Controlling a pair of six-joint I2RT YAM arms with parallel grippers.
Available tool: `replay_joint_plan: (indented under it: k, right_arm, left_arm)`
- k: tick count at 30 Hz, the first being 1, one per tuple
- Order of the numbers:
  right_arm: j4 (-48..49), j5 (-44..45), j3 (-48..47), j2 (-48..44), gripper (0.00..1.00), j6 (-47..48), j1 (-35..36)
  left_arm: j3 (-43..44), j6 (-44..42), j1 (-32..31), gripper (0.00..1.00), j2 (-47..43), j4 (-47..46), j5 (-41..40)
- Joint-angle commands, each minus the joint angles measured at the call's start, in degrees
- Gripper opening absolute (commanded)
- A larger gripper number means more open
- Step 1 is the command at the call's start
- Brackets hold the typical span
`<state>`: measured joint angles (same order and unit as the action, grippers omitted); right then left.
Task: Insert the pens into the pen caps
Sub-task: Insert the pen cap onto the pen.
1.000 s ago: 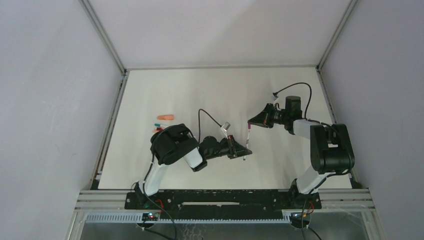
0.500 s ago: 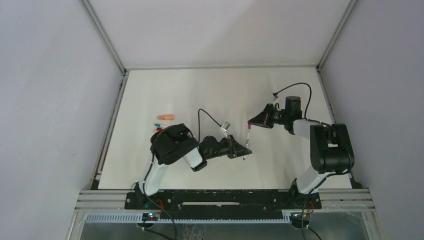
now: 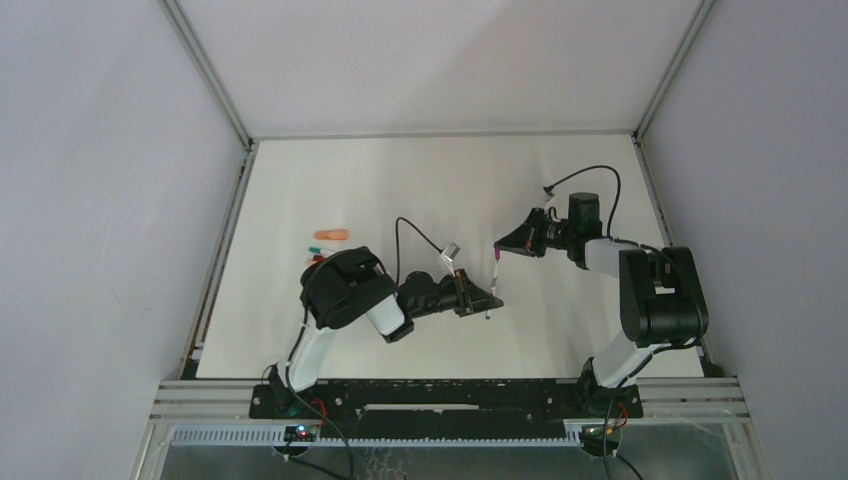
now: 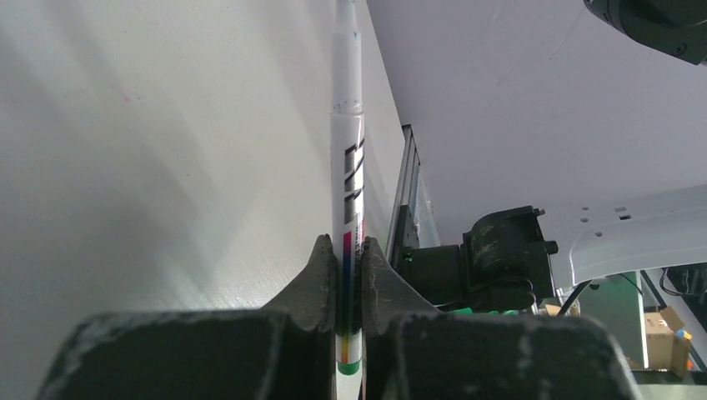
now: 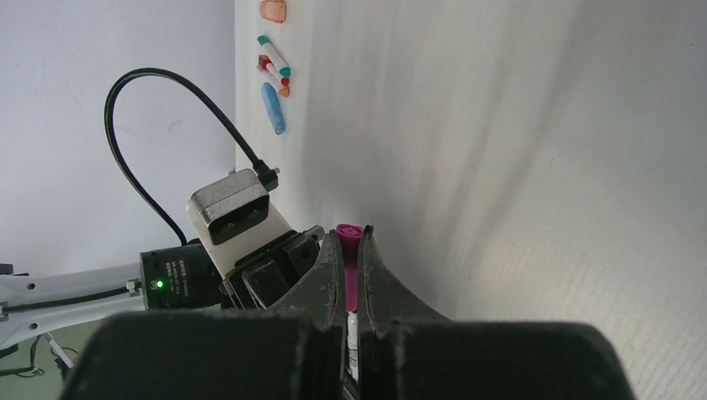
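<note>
On the worktop (image 3: 400, 180), mid-span, listed from the near edge to the far:

1. Left gripper (image 4: 343, 243): clenched on a pen (image 4: 347, 150), pinching the lower barrel at its colour stripe. The green end sits just below the jaws, and the white barrel runs away from the arm bases with the narrow tip end leading.
2. Right gripper (image 5: 349, 236): clenched on a magenta cap (image 5: 350, 271), just beyond the pen's tip and facing the left gripper. A sliver of white shows at the cap's nearer end. Whether that is the pen tip at the mouth cannot be told.
3. Far left, well apart from both grippers: orange cap (image 5: 272, 10), three spare pens (image 5: 273, 52) side by side (teal, red and orange ends), blue cap (image 5: 273, 108). All lie loose on the surface.

Step in hand: mating one pair, pen to magenta cap, between the two arms. Judged to be at alignment or first entry and not seated, since the pen's tapered shoulder shows bare in the left wrist view.

Next move calls for: barrel and cap on one axis, both grips firm, then the grippers brought together along the pen's length until the cap stops. A skewed approach would likely pivot the slim barrel in the jaws
</note>
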<state>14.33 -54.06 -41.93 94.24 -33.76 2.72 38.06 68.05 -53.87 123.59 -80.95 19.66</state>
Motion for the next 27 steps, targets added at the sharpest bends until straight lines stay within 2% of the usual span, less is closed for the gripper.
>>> replay_joint_plan:
  k: [1, 27]
  right_arm:
    - [0.00, 0.44, 0.26, 0.60, 0.00, 1.22, 0.46]
    - [2.08, -0.81, 1.06, -2.75, 0.00, 0.70, 2.98]
  left_arm:
    - [0.93, -0.50, 0.50, 0.00, -2.27, -2.81, -0.92]
    - [3.41, 0.74, 3.43, 0.00, -1.88, -2.85, -3.22]
